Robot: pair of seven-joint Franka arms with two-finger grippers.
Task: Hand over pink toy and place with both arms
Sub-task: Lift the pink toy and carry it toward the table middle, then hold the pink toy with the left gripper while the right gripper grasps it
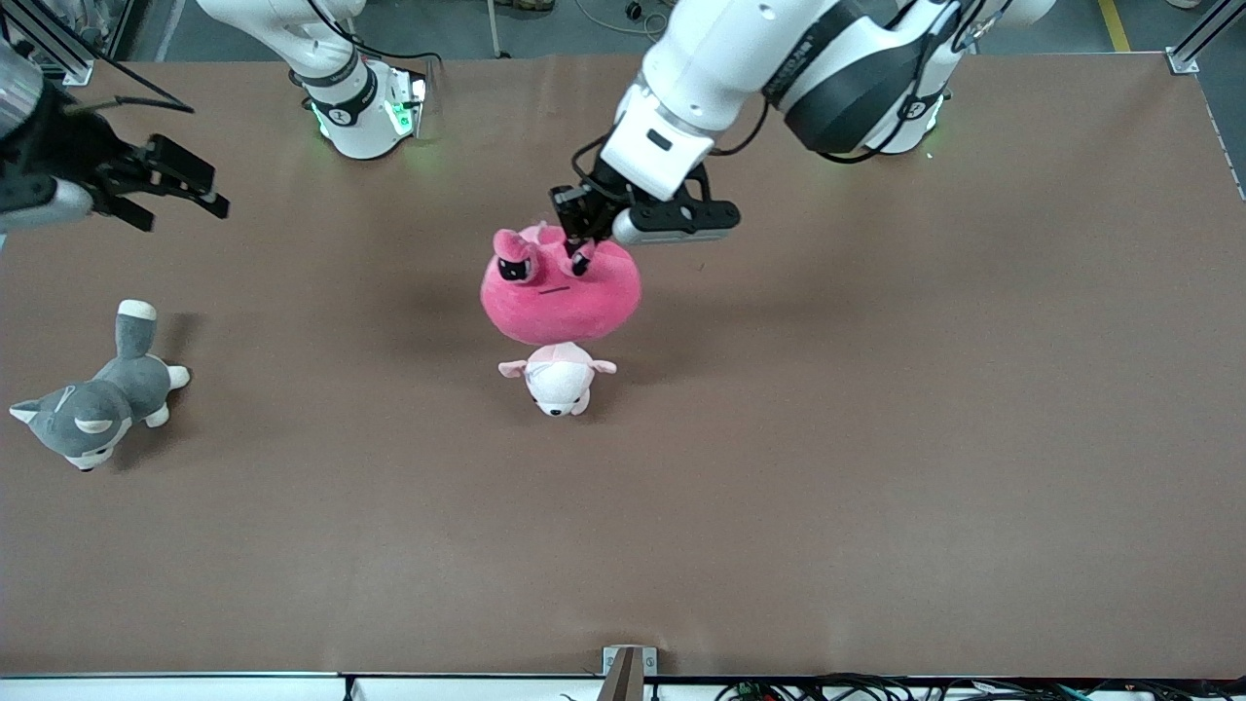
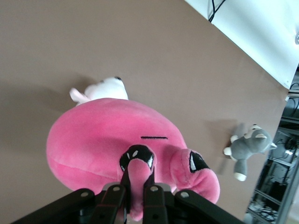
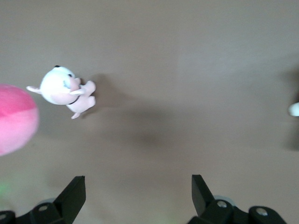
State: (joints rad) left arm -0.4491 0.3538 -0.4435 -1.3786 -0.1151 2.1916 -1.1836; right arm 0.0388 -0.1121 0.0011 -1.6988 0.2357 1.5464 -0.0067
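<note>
Front view: the left gripper [image 1: 581,237], a black two-finger unit on the white left arm [image 1: 740,68], is seen over the middle of the brown table [image 1: 876,438], somewhat toward the edge where the bases stand. Its fingers are pinched narrow on a fold of fabric at the top of the large round hot-pink plush toy [image 1: 562,289], beside its dark sleepy eyes. The toy is held hanging in the air, its shadow cast on the table below.

Left wrist view: the fingers [image 2: 119,198] are shown nearly together on a pink nub of the pink toy [image 2: 100,140] beside one dark eye.

A small pale pink-and-white plush animal [image 1: 557,378] is noted lying on the table just under the toy's lower rim as seen from the front camera, nearer to that camera.

The right gripper [image 1: 161,185] is held in the air over the table's corner at the right arm's end, near the base-side edge. In the right wrist view its fingers [image 3: 70,196] are spread wide, with nothing held.

A grey-and-white plush husky [image 1: 102,394] is recorded near the table edge at the right arm's end. Bare table surface is seen along the camera-side edge and over the whole half at the left arm's end.
</note>
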